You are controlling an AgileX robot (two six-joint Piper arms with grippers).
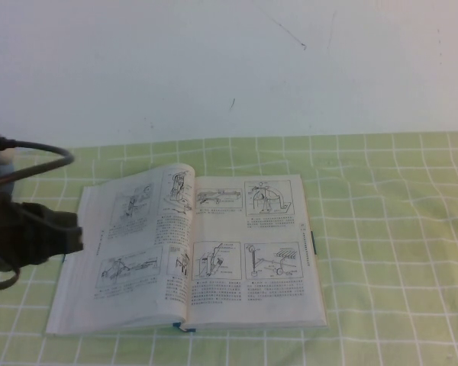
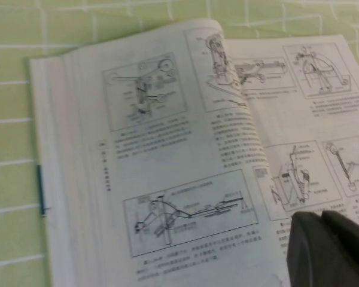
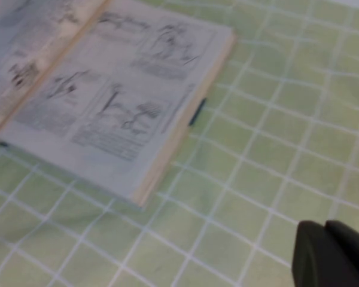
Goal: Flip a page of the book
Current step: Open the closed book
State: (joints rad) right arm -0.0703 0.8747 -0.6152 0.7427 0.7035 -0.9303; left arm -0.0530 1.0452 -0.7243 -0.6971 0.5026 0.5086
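Lying open and flat on the green checked cloth [image 1: 382, 229], the book [image 1: 191, 252] is the landmark everything else sits around. Its near edge shows a sliver of dark teal cover [image 1: 185, 327] at the foot of the spine. The page [image 1: 248, 248] with four boxed sketches and captions lies flat as the book's right-hand leaf, nothing touching it.

The left gripper [image 1: 65, 236] hangs just beside the book's left edge, level with the middle of the left-hand leaf; from the high view I cannot tell whether it touches the paper. Only the left wrist view gives the close look: the gripper [image 2: 329, 248] shows as a dark tip over the gutter side of the spread, holding nothing, its two fingers lying close together with barely a seam between them. That view also catches a teal strip [image 2: 42, 188] of cover poking out past the left page block.

The right gripper [image 3: 335, 254] is missing from the high view altogether; its own wrist camera shows it above bare cloth, well apart from the book's right edge, empty, fingers likewise drawn together.

Beyond the book's far edge the cloth ends at a pale wall [image 1: 229, 61].
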